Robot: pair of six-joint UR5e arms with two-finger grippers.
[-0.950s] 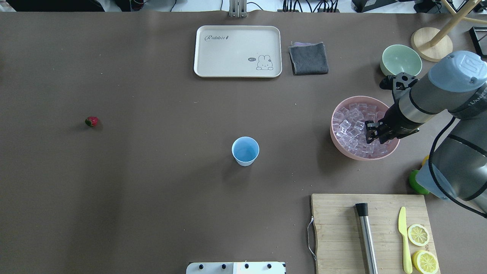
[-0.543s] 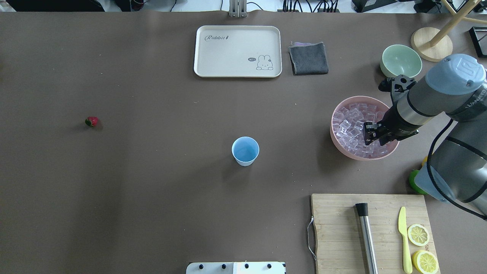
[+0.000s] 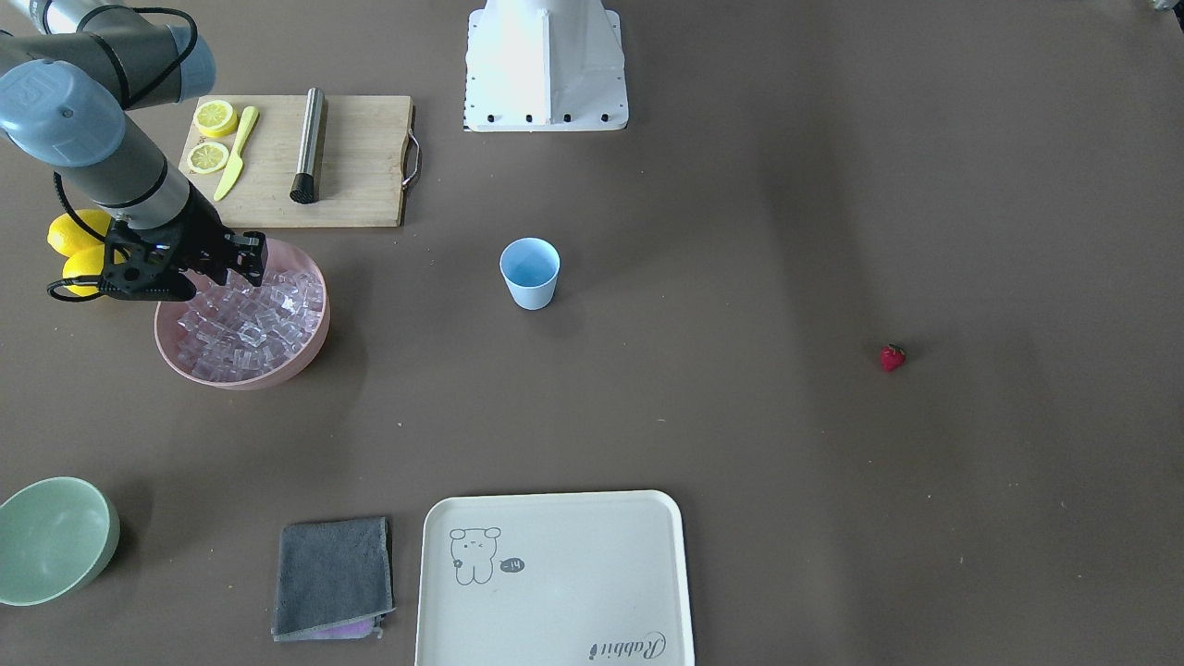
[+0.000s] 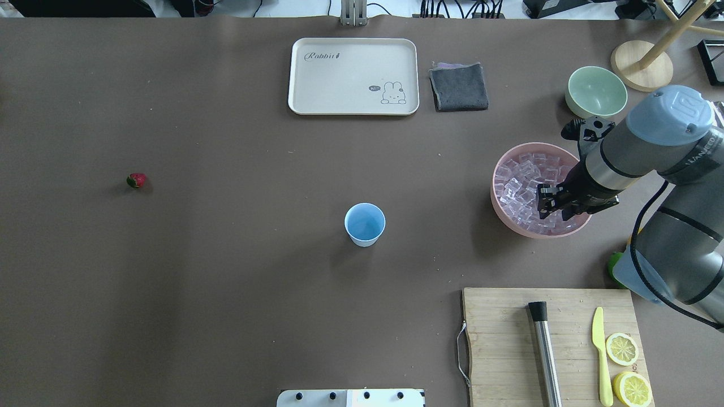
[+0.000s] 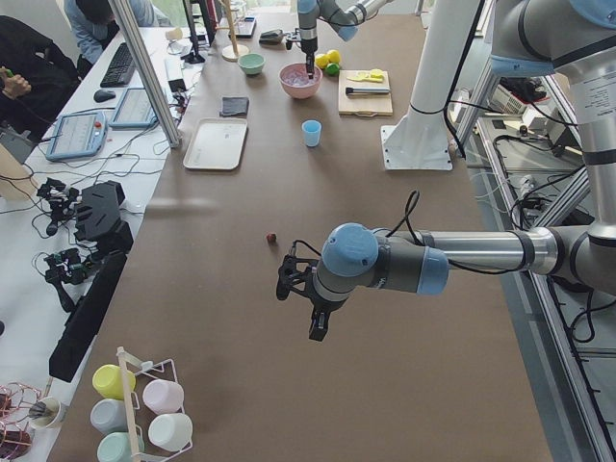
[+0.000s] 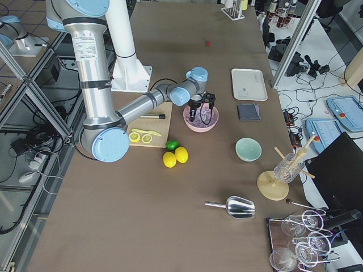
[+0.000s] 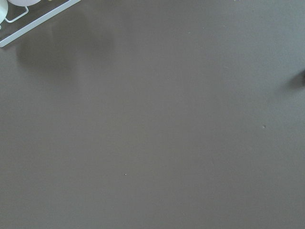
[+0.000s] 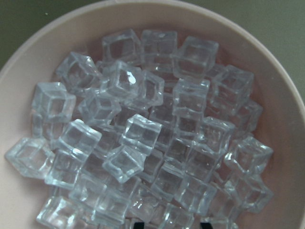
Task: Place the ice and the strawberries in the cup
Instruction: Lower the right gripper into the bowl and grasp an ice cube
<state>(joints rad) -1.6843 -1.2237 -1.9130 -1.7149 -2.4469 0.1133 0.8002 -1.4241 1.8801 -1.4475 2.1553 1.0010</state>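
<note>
Step in hand, by my read: first ice pick. The right gripper (image 4: 553,212) hung over the wide pink plastic bowl (image 4: 509,226), tips down at the heap of small clear glassy ice cubes (image 8: 138,138). Wrist cam showed two dark tips at its bottom edge w/ a gap btwn them, so jaws stood apart, nothing pinched yet.

The small pale blue tapered plastic cup (image 4: 365,223) stood upright mid-table, well apart from the bowl, and looked empty. The small red strawberry w/ green top (image 4: 136,180) lay alone on the robot's left side of the table, well apart from the cup. The left gripper (image 5: 316,327) showed only in the side view, over bare table near the strawberry; can't tell if released or clenched.

Next move, prob.: drop a touch, straddle one top cube, close, lift clear of the rim, carry to the cup, let go. Cubes look slick & loosely heaped, so a centred squeeze on flat faces is needed. Strawberry after that, likely the left arm's job.

Writing: the cream rectangular tray (image 4: 353,76) read "Rabbit" in script at one corner, plus a bunny drawing w/ a tiny speech bubble, too small to read. The right arm's blue joint cap bore a logo; sleeve lettering was only partly in view, not legible.
</note>
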